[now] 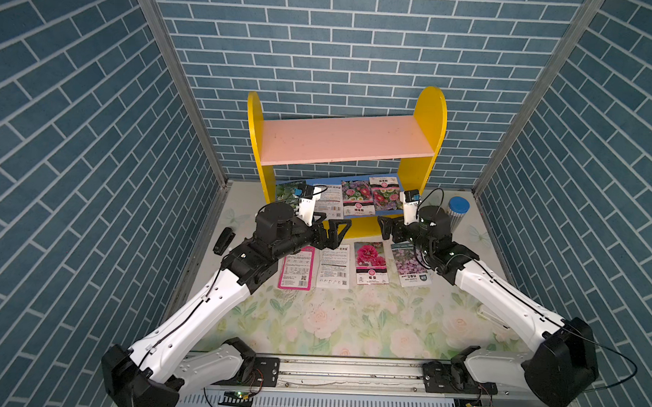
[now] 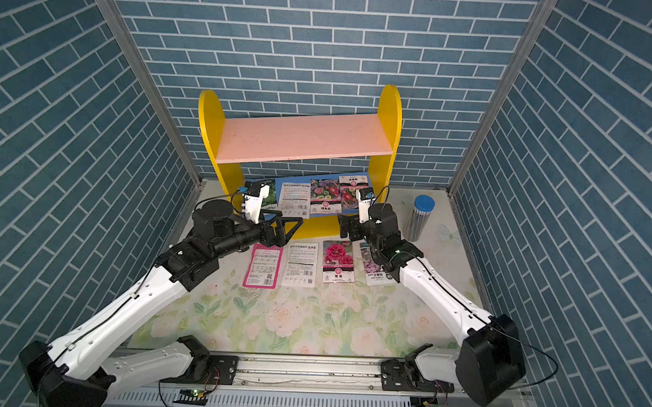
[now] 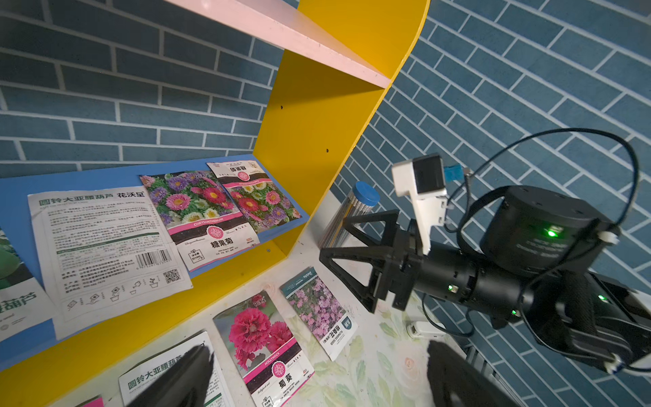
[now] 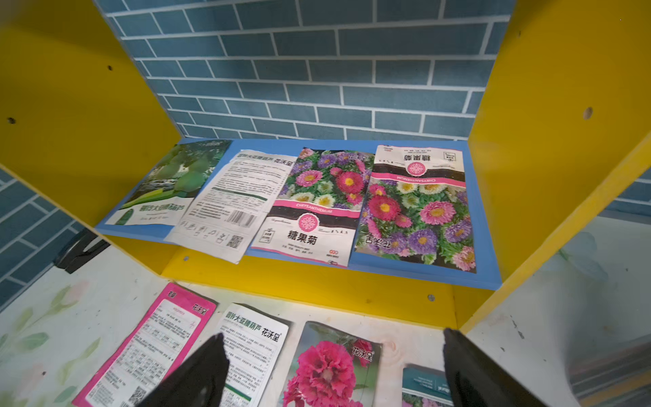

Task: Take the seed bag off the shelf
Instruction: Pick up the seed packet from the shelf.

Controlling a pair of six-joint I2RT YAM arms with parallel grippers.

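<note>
Step in hand, as I read it: approach. No bag is lifted yet. Left gripper [image 1: 341,233] and right gripper [image 1: 385,228] both hang just in front of the shelf [image 1: 430,114], well above the surface [image 1: 349,319], jaws spread wide with nothing between them.

Task's things: four seed bags [image 1: 356,200] lie flat on the blue lower board [image 4: 488,262]. They are a gourd packet [image 4: 179,179], white printed packet [image 4: 232,201], upright chrysanthemum packet [image 4: 317,204] and inverted chrysanthemum packet [image 4: 415,208]. The pink upper board [image 1: 346,137] carries nothing. A separate row of four packets [image 1: 369,261] lies on the surface before the shelf's yellow base.

Next move, judged: the right gripper faces the lower tier squarely, so it likely goes in under the pink upper board. Which bag is meant, I cannot tell. The white printed packet and upright chrysanthemum packet overhang the board's front edge, and that lip looks like the easiest pinch on a thin flat bag. Neighbours touch or overlap, so a drag may shift two.

Views: the right wrist view shows all four bags whole. In both top views the grippers and the wrist cameras hide parts of them. The left wrist view shows the right gripper side-on, jaws apart.
</note>
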